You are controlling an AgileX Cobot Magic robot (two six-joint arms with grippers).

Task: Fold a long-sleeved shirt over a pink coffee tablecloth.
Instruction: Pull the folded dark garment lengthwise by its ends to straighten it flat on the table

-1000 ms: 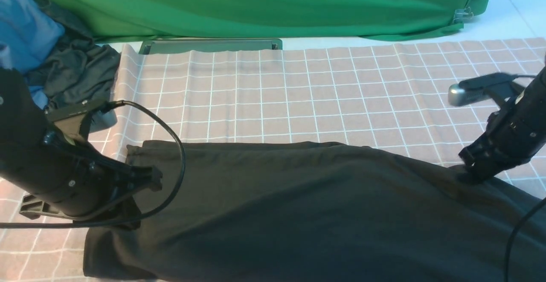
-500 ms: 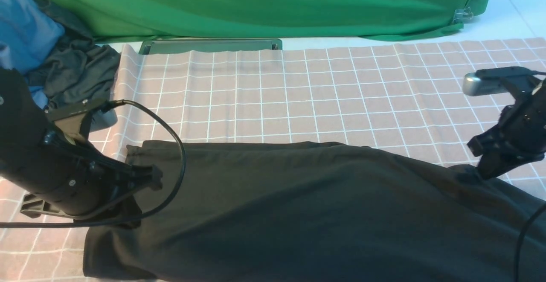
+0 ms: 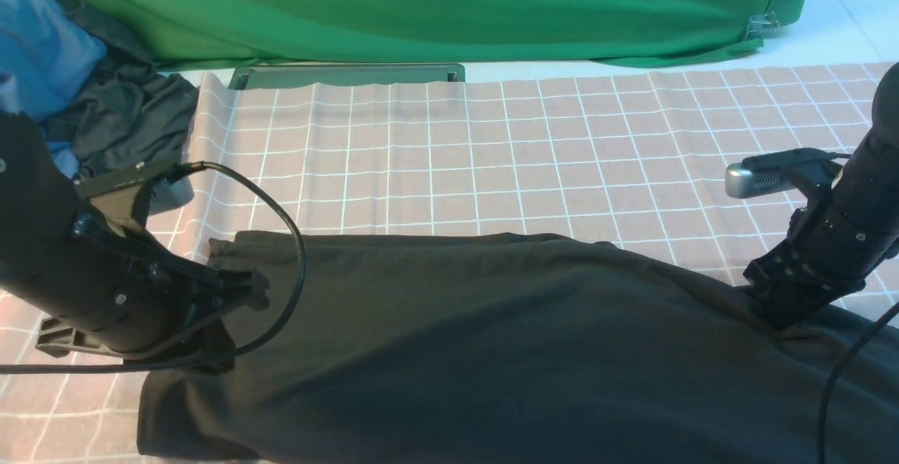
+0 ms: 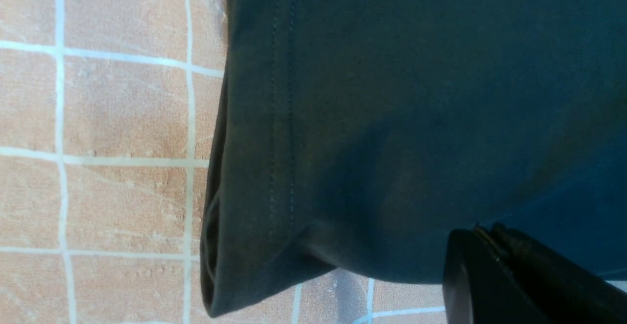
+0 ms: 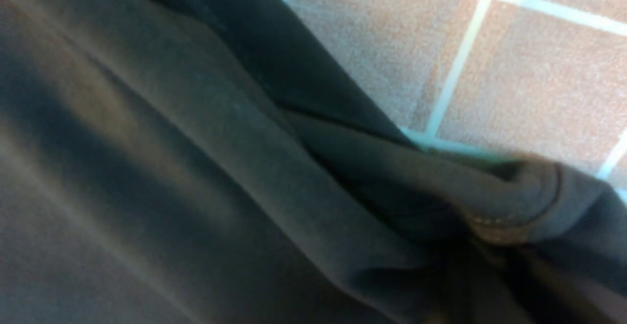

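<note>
The long-sleeved shirt (image 3: 491, 337) lies as a long black band across the near part of the pink coffee tablecloth (image 3: 491, 148); its logo and neck label are hidden. My left gripper (image 3: 242, 295) sits at the shirt's left end. In the left wrist view its jaws (image 4: 477, 233) are pressed together over an unstitched edge (image 4: 281, 118), which is raised slightly off the tablecloth (image 4: 122, 118). My right gripper (image 3: 772, 316) is down on the shirt's far right edge, with creases radiating from it. Cloth (image 5: 514, 206) bunches tightly at its dark, hidden jaws.
A plain green cloth (image 3: 421, 8) hangs along the back, with a grey-green bar (image 3: 344, 74) at its foot. A blue garment (image 3: 42, 50) and a dark grey garment (image 3: 126, 113) are piled at the back left. A black cable (image 3: 295, 260) loops beside my left arm.
My right gripper rose up and to the right, then came back down and left onto the shirt's edge, lower than a second ago. The left arm has stayed still.
</note>
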